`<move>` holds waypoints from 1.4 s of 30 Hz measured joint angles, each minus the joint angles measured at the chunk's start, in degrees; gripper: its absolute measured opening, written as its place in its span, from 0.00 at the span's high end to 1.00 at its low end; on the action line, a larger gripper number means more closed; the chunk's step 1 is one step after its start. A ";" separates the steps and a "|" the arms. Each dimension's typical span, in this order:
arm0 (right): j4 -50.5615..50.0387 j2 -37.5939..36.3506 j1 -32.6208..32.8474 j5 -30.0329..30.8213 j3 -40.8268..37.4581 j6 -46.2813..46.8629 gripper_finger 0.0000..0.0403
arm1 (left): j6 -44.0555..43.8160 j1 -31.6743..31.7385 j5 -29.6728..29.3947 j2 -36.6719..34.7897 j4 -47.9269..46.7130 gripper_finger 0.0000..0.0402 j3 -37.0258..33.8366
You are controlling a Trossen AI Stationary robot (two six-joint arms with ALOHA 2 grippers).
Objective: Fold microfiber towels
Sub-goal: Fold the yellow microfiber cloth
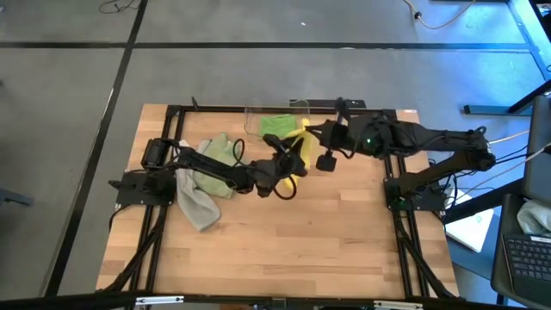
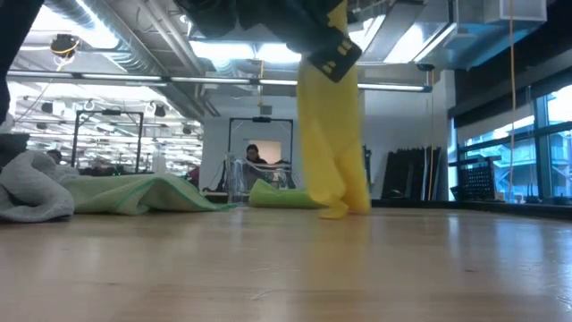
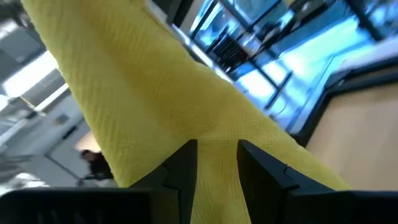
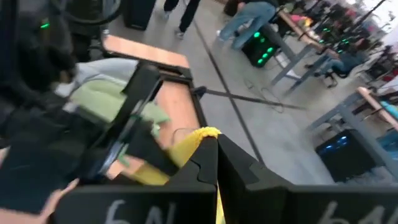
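The yellow towel [image 2: 332, 134] hangs lengthwise above the table's far middle, its lower end [image 2: 336, 211] down at the tabletop. My left gripper [image 1: 290, 162] is part open at the towel, and my right gripper [image 1: 309, 136] is shut on its upper part. A pale sage towel [image 1: 217, 162] and a grey towel [image 1: 197, 205] lie crumpled on the table under my left arm. A bright green towel [image 1: 276, 125] lies in the clear bin [image 1: 297, 107] at the far edge. My left gripper is at the yellow towel with a gap between its two fingers [image 3: 184, 163], which lie roughly level; the cloth [image 3: 216, 177] runs through the gap and spreads wide beyond them. One layer or several, I cannot tell. My right gripper pinches a bunched bit of the towel's top [image 4: 203, 134] at its fingertips, slanting down from the table's right side. The towel hangs below.
The near half of the wooden table [image 1: 293, 250] is bare wood. The clear bin stands close behind both grippers. People and workbenches show in the room beyond the table.
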 joint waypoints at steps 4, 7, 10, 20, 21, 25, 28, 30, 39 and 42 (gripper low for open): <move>-4.36 -0.16 1.29 0.73 0.00 2.67 1.00 | 5.41 -0.32 -1.35 0.00 0.68 0.74 0.00; -7.79 -0.16 1.46 0.88 0.00 4.43 1.00 | 8.21 -0.50 -1.90 0.00 1.78 0.74 0.00; -10.10 -0.16 1.39 1.06 0.00 5.72 1.00 | 10.79 -0.93 -1.87 0.00 1.81 0.74 0.00; -10.73 -0.48 2.96 -6.90 0.00 2.33 1.00 | 21.25 -4.91 0.90 -0.24 6.89 0.74 -0.01; -10.65 -0.71 3.34 -8.92 0.00 2.81 1.00 | 22.06 -5.54 0.81 -0.25 7.95 0.74 0.00; -10.54 -2.39 5.22 -10.63 0.00 6.36 1.00 | 23.10 -9.02 1.37 -2.07 10.44 0.74 -0.02; -10.69 -3.25 6.95 -7.94 0.02 7.14 1.00 | 21.62 -11.64 2.02 -3.41 11.70 0.74 0.00; -10.95 -3.41 7.90 -6.96 0.02 7.16 1.00 | 20.85 -13.03 2.45 -4.36 13.15 0.74 -0.02; -10.68 -2.53 11.68 -16.09 0.00 8.68 1.00 | 16.10 -15.12 1.07 -9.11 15.58 0.74 0.04; -10.64 -2.47 12.91 -15.13 0.00 8.02 1.00 | 14.27 -14.98 0.96 -9.68 15.56 0.74 0.04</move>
